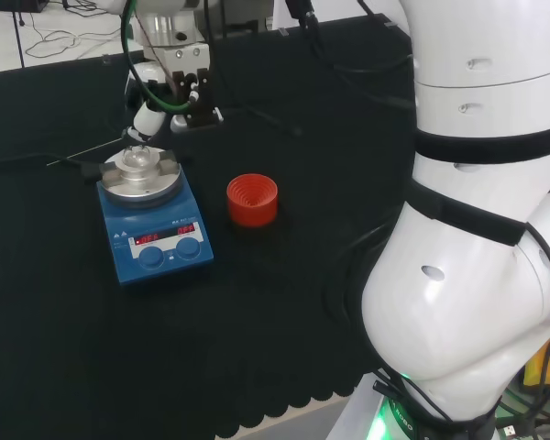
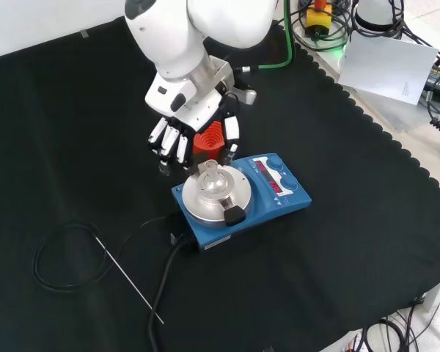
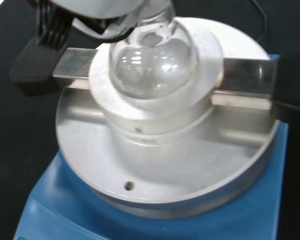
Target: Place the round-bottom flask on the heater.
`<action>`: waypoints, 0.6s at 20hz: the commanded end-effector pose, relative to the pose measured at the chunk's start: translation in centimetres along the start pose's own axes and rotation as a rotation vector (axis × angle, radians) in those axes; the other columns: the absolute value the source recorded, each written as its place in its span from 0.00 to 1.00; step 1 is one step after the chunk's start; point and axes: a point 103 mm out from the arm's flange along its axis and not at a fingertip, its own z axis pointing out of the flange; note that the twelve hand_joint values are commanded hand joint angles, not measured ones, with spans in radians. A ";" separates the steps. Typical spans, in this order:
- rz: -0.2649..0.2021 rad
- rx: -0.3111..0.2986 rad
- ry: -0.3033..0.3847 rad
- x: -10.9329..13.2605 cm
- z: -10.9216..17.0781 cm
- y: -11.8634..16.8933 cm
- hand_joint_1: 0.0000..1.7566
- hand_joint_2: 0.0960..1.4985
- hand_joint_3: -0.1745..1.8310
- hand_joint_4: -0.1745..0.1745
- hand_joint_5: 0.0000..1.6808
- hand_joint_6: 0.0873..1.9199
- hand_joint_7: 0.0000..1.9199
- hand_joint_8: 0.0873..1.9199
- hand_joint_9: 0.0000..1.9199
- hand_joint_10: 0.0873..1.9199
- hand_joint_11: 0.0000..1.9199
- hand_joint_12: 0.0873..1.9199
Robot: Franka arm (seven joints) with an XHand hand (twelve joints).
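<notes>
Round-bottom flask (image 3: 154, 62) sits in the heater (image 2: 238, 196) block at frame centre; hand (image 2: 177, 139), just above-left, fingers extended and holding nothing, should withdraw straight upward, avoiding the neck.

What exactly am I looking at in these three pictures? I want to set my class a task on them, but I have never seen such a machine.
It is a white robot arm ending in a black and white hand with fingers and a thumb. One picture looks over the arm from behind, its big white links at the right. One looks down from the front. One is taken at the wrist, close up.

On the black cloth stands a blue heater with a round metal top. A clear round-bottom flask sits in the hollow of that top. Beside the heater is a red ribbed ring, a flask stand, with nothing on it. A cable lies on the cloth too.

In the front picture the hand hovers just behind the flask, fingers straight, holding nothing.
</notes>
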 end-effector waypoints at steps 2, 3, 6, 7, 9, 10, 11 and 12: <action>0.019 -0.016 -0.021 0.5 -0.4 -1.5 0.50 0.37 0.38 0.35 0.38 0.38 0.12 0.34 0.26 0.33 0.05 0.73; 0.019 -0.020 -0.022 0.7 -0.7 -1.9 0.50 0.37 0.38 0.35 0.37 0.38 0.12 0.34 0.26 0.33 0.05 0.73; 0.033 -0.042 -0.021 1.0 -1.9 -3.5 0.50 0.37 0.38 0.35 0.35 0.37 0.12 0.34 0.26 0.33 0.05 0.73; 0.038 -0.050 -0.020 1.0 -2.2 -4.0 0.50 0.37 0.38 0.35 0.34 0.37 0.12 0.34 0.26 0.33 0.05 0.73; 0.046 -0.064 -0.018 1.2 -2.8 -5.0 0.50 0.37 0.38 0.35 0.34 0.37 0.11 0.34 0.26 0.33 0.05 0.73; 0.050 -0.072 -0.018 1.3 -3.1 -5.6 0.50 0.37 0.38 0.35 0.34 0.36 0.11 0.34 0.26 0.33 0.05 0.73; 0.056 -0.078 -0.018 1.3 -3.3 -6.2 0.50 0.37 0.38 0.35 0.34 0.36 0.11 0.34 0.26 0.33 0.05 0.73; 0.064 -0.086 -0.019 1.3 -3.4 -6.8 0.50 0.37 0.38 0.35 0.33 0.36 0.11 0.34 0.25 0.33 0.05 0.73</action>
